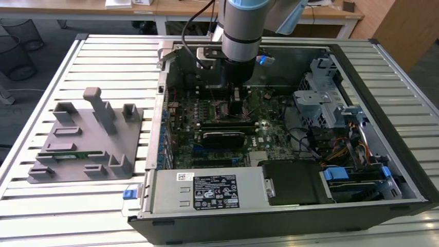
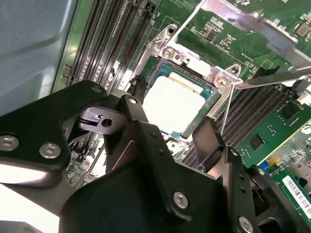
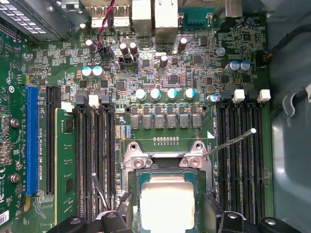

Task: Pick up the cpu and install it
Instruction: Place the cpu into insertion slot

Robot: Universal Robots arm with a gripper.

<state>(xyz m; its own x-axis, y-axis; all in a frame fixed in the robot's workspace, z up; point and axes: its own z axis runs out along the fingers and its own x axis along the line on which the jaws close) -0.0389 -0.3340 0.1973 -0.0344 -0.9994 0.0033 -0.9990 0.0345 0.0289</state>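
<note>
Reaching straight down into computer case (image 1: 388,72), arm (image 1: 241,31) holds tool (image 3: 166,213) spread, fingertips (image 2: 209,141) flanking cpu (image 2: 176,103) seated in socket (image 3: 167,164)

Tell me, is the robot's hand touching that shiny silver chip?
Apart. In the first wrist view the hand straddles the cpu, and a strip of socket frame shows between each finger and the chip's edge.

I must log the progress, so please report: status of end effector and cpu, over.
End effector open, straddling the cpu. The cpu lies flat in socket. Load plate raised, lever unlatched, neither covering it.
</note>
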